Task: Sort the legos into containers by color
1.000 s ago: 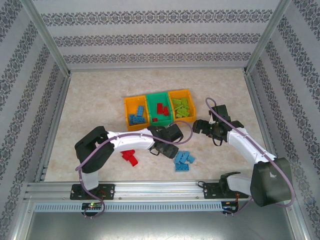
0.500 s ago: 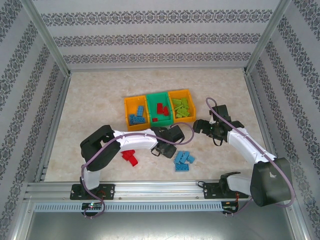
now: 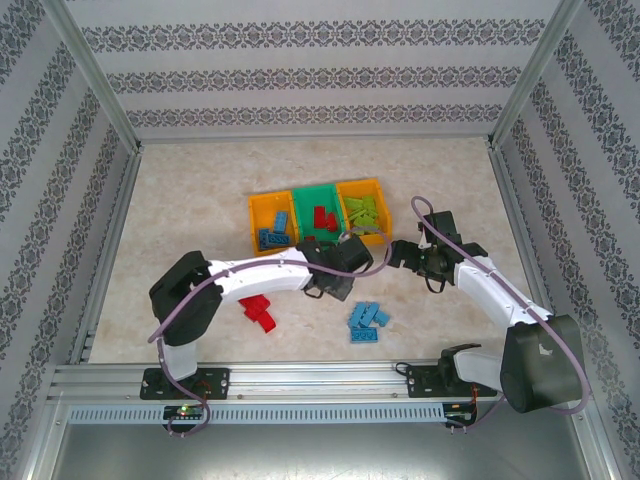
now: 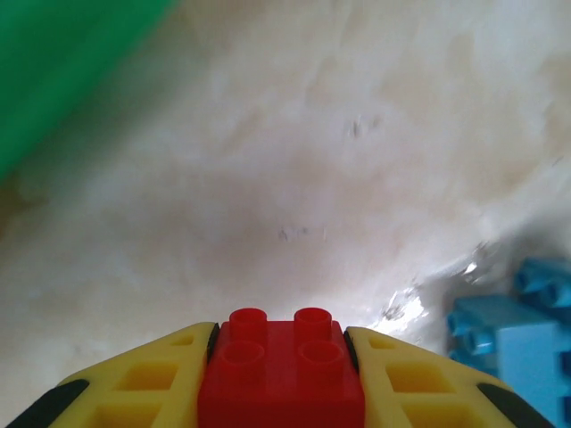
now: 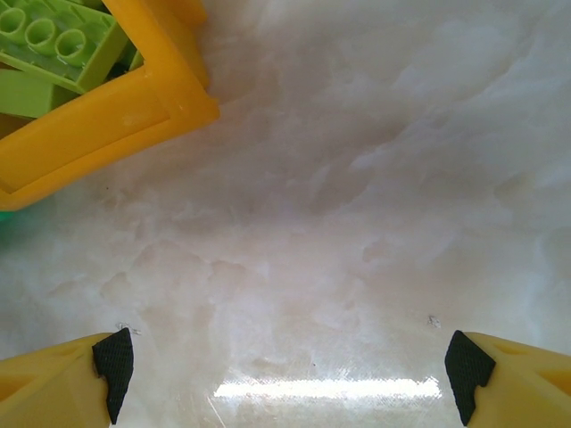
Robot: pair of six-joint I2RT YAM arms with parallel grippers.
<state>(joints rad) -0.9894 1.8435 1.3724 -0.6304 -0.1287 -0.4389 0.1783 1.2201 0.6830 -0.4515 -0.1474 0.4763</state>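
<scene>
My left gripper (image 3: 332,272) is shut on a red lego (image 4: 281,370), its studs showing between the yellow fingers (image 4: 143,383); it hovers just in front of the green container (image 3: 318,191). That bin's wall (image 4: 62,71) is at the upper left of the left wrist view. Blue legos fill the left orange container (image 3: 253,225), red ones the green, light green ones (image 5: 53,40) the right orange container (image 3: 360,184). My right gripper (image 3: 400,250) stands open over bare table, beside that bin's corner (image 5: 134,116).
Three loose red legos (image 3: 260,312) lie on the table under the left arm. A small cluster of blue legos (image 3: 368,322) (image 4: 517,325) lies near the front middle. Metal frame rails and patterned walls enclose the table.
My left gripper has shut on the red lego and carried it away from the front, towards the green container. The right arm has hardly moved.
</scene>
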